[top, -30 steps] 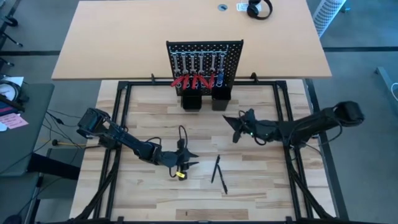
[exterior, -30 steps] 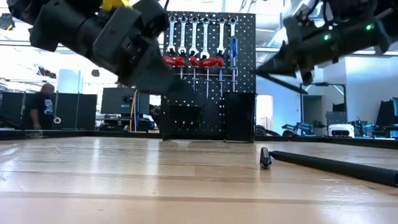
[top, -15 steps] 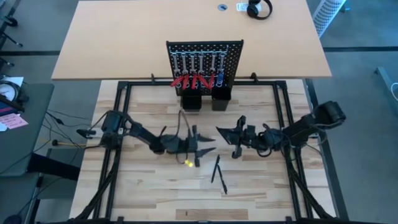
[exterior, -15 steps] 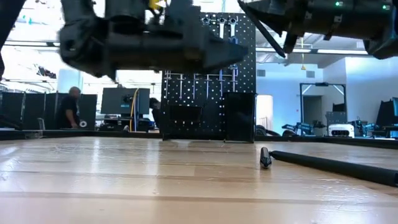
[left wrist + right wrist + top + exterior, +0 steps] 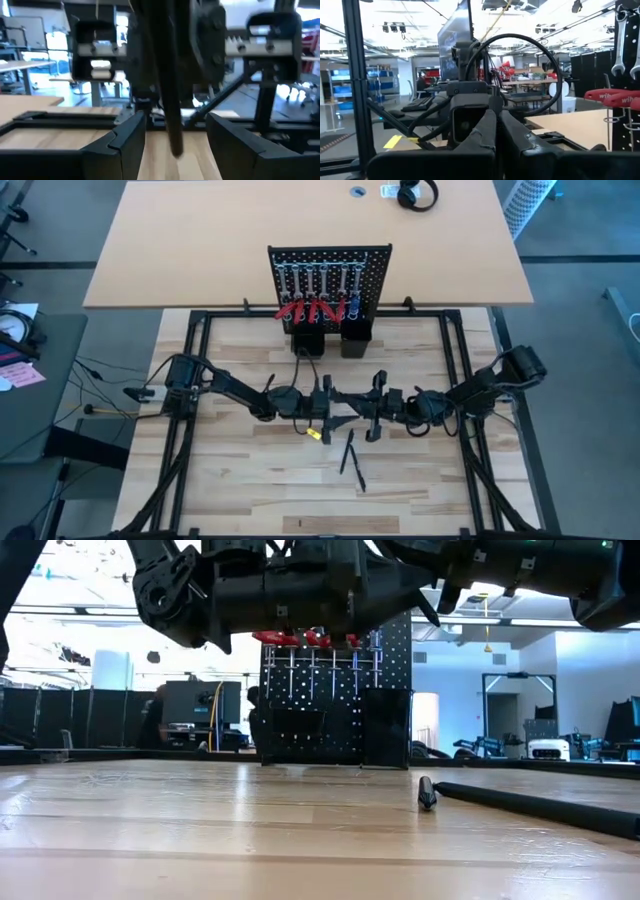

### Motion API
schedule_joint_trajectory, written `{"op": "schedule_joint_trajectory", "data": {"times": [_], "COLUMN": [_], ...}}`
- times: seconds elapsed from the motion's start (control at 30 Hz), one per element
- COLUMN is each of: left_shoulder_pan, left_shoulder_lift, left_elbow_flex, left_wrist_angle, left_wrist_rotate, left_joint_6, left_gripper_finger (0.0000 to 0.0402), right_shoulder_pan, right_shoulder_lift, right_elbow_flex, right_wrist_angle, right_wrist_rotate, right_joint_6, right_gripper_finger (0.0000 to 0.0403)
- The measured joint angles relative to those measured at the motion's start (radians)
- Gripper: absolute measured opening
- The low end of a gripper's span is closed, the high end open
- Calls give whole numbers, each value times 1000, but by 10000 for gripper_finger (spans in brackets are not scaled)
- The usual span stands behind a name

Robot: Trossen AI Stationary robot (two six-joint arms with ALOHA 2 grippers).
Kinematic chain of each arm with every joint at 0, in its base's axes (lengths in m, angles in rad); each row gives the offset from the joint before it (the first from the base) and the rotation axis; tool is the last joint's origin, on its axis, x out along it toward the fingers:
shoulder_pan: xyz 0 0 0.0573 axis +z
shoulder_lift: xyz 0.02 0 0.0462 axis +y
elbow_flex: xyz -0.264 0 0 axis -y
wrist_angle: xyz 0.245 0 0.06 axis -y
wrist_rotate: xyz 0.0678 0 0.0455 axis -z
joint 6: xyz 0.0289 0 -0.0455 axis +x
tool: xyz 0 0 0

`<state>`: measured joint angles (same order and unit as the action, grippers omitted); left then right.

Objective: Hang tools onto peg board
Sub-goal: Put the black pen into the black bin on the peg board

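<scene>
Grippers close together, well in front of the peg board [image 5: 329, 259].
Right gripper [image 5: 495, 119] appears shut and empty. Left gripper [image 5: 175, 122] straddles it, fingers wide apart.

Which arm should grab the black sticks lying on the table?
Left, probably. Both hover about equally near the black sticks, but the left tool is open while the right tool looks shut.
</scene>
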<state>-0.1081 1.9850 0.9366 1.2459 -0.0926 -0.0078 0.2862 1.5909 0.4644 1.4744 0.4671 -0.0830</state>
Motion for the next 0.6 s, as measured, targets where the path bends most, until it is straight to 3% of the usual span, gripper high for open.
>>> {"op": "schedule_joint_trajectory", "data": {"times": [0.23,0.47,0.6], "left_shoulder_pan": [0,-5,-18], "left_shoulder_lift": [0,-1,-15], "left_elbow_flex": [17,18,18], "left_wrist_angle": [26,-26,-120], "left_wrist_rotate": [-29,-36,-121], "left_joint_6": [-38,-24,17], "left_gripper_finger": [149,18,14], "right_shoulder_pan": [2,2,6], "right_shoulder_lift": [0,0,-4], "right_elbow_flex": [0,0,-2], "right_wrist_angle": [0,-29,-70], "right_wrist_rotate": [0,-2,6], "right_joint_6": [3,0,-28], "right_gripper_finger": [13,16,35]}}
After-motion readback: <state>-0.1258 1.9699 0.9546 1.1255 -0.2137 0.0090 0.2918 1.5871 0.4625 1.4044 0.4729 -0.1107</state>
